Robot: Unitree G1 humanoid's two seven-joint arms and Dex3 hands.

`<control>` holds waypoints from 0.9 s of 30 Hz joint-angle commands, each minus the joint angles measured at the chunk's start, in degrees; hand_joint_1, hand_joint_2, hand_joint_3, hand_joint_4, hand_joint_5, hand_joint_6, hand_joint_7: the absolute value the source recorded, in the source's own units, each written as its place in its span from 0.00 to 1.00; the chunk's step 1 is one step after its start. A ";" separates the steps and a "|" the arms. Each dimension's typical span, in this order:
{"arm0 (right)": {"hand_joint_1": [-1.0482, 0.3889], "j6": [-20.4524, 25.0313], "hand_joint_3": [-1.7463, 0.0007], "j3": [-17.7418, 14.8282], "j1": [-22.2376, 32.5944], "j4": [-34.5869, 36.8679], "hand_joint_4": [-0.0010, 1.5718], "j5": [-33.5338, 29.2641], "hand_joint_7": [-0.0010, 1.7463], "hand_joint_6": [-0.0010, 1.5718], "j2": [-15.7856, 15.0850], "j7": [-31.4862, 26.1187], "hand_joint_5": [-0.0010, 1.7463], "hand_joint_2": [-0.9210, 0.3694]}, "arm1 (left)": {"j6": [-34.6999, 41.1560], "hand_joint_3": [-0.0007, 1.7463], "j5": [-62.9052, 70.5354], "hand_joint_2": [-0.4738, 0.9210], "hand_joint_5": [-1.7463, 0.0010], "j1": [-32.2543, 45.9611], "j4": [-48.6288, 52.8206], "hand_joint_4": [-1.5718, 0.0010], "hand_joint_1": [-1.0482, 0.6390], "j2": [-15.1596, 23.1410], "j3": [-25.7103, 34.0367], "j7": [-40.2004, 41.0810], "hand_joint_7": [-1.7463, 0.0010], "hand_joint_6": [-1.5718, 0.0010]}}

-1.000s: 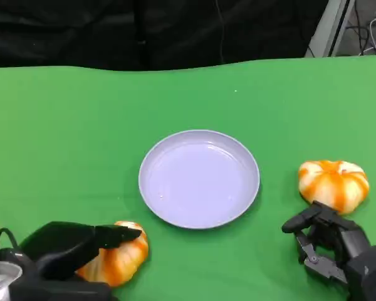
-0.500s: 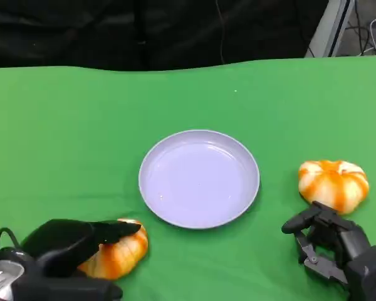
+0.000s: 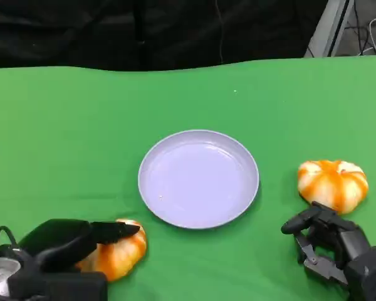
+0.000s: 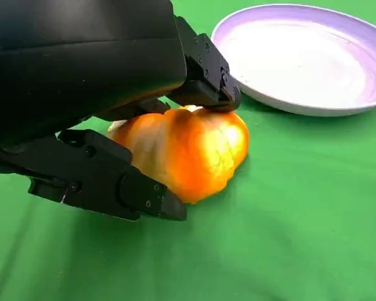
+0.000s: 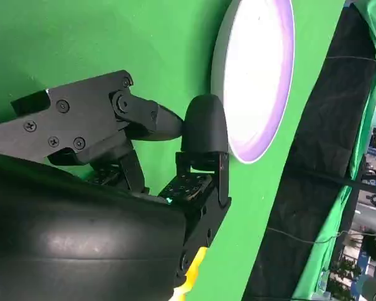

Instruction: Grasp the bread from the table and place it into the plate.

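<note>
A: Where is the bread the left hand [image 3: 66,251] is after?

B: The nearer round orange-and-white glazed bread roll [image 3: 118,252] lies on the green cloth worktop [image 3: 75,144] at the lower left of the head view, just beside the rim of the shallow pale lavender round plate [image 3: 198,178], not yet in it. In the left wrist view the roll [image 4: 185,150] sits on the cloth between the black fingers [image 4: 203,75]: one touches its top, another lies low along its side.

A: So it is gripped?

B: The fingers are still open around it, not yet gripping; only the top contact is plain. If the hand closes badly, the rounded, soft roll could squirt out sideways or roll toward the plate's edge and knock it.

A: And the right hand [image 3: 335,244]?

B: At the lower right, fingers partly curled with gaps between them, holding nothing. It sits just beside the second orange-and-white bread roll [image 3: 333,183]. A careless nudge could push that roll farther right across the cloth.
</note>
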 commanded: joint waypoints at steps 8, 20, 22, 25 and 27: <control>0.61 0.61 0.60 -0.42 0.92 -0.19 0.47 0.43 0.76 0.46 -0.71 0.29 1.00 0.08 | 1.60 0.02 2.54 0.99 0.97 1.16 1.16 0.50 0.63 1.63 -1.13 1.50 0.97 0.58; 0.60 0.52 0.59 -0.39 0.83 -0.23 0.47 0.08 0.75 0.47 -0.66 -0.10 1.00 0.08 | -3.93 0.07 5.99 1.00 0.50 -0.41 11.34 0.32 0.58 -2.85 -1.21 23.20 0.96 0.14; 0.61 0.37 0.59 -0.34 0.73 -0.10 0.47 -0.14 0.75 0.47 -0.75 -0.26 1.00 0.08 | -4.66 0.06 6.35 1.00 0.24 -0.80 12.81 0.44 0.58 -3.30 -1.31 25.76 0.97 0.12; 0.61 0.57 0.60 -0.38 0.77 -0.17 0.47 0.02 0.75 0.47 -0.72 -0.15 1.00 0.08 | -5.88 0.05 6.51 1.00 0.13 -1.16 14.42 0.50 0.57 -3.86 -1.35 28.64 0.96 0.10; 0.61 0.43 0.60 -0.40 0.77 -0.13 0.47 0.13 0.75 0.47 -0.70 -0.01 1.00 0.08 | -7.51 0.06 6.77 1.00 0.07 -1.45 15.84 0.53 0.57 -4.38 -1.22 31.65 0.90 0.12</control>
